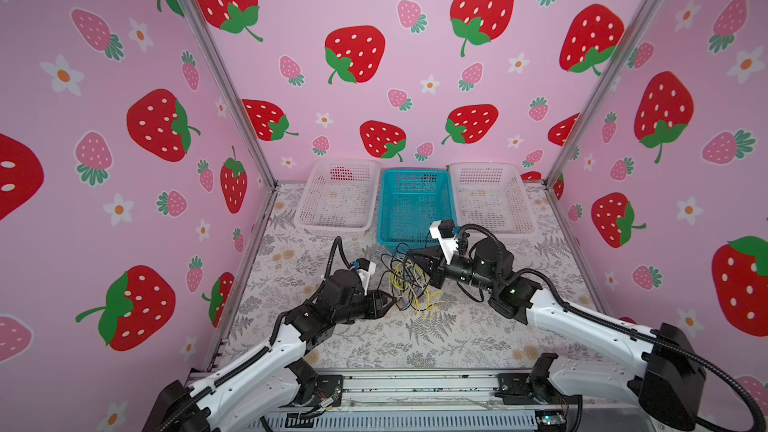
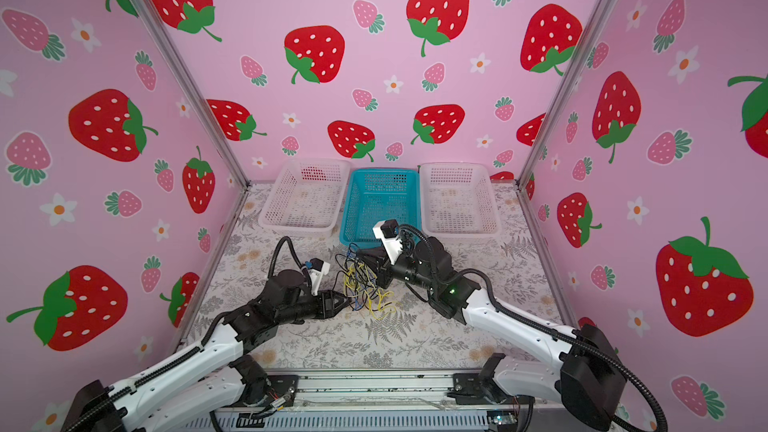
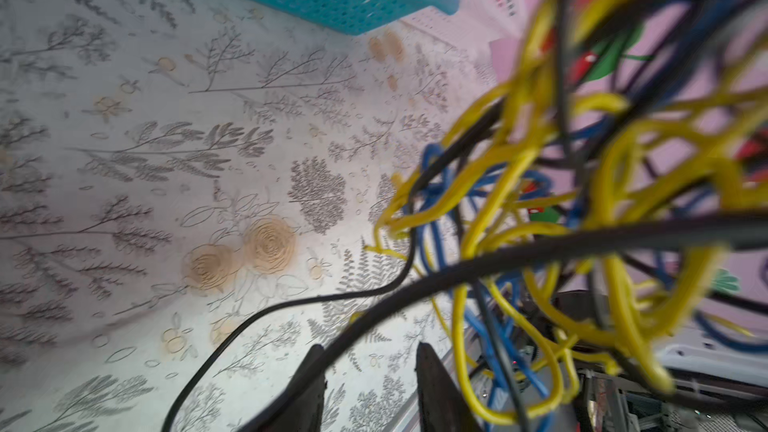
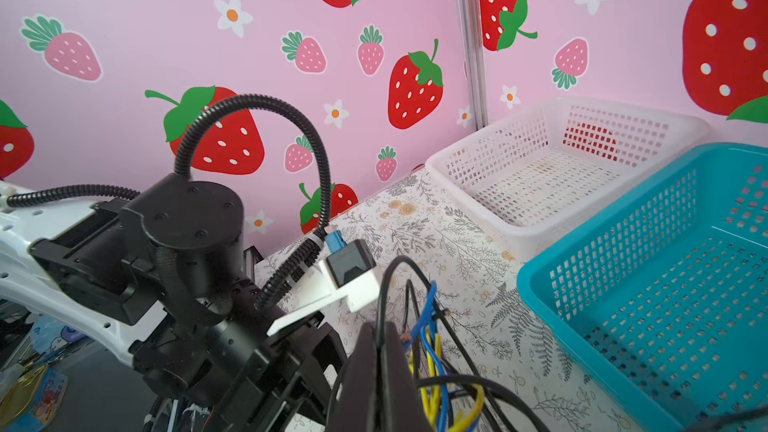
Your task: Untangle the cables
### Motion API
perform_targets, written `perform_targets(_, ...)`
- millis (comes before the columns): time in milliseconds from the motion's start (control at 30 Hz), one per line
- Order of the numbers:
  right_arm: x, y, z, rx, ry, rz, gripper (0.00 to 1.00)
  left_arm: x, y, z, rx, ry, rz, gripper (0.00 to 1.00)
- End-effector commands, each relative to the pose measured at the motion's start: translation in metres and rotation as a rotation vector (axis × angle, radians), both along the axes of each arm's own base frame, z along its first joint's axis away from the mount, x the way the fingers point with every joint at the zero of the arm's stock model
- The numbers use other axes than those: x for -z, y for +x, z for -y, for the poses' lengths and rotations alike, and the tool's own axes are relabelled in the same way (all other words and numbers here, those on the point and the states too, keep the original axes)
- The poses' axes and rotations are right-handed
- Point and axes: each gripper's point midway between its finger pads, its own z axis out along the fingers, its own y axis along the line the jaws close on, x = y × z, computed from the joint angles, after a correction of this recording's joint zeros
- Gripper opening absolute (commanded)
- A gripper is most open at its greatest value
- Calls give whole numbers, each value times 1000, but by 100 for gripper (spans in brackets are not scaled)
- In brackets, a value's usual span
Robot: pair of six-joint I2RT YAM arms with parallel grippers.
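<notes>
The cables (image 1: 409, 284) (image 2: 365, 284) are a tangle of thin black, yellow and blue wires between my two grippers in both top views. My right gripper (image 1: 411, 254) (image 4: 380, 338) is shut on a black cable that rises out between its pressed fingertips, and the rest of the tangle (image 4: 432, 367) hangs beside it. My left gripper (image 1: 390, 302) (image 3: 370, 367) stands open at the tangle's left edge. A black cable (image 3: 415, 280) crosses in front of one finger without being pinched. The yellow and blue loops (image 3: 582, 209) fill that view close up and blurred.
Three mesh baskets stand along the back wall: a white basket (image 1: 328, 229), a blue basket (image 1: 415, 171) in the middle just behind the right gripper, and another white basket (image 1: 484, 166). Strawberry-patterned walls close in the floral table (image 1: 374, 342) on three sides.
</notes>
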Motion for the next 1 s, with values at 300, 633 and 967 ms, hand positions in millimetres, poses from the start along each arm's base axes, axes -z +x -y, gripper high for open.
perform_targets(300, -19, -2, -6, -30, 62, 0, 0, -85, -11, 1, -24, -361, 117, 80)
perform_targets(633, -19, -17, -11, -101, 81, -3, 0, -67, 5, 12, -40, -275, 40, 80)
perform_targets(967, -4, -22, -20, -104, 54, -16, 0, -73, 11, 21, -32, -281, 56, 81)
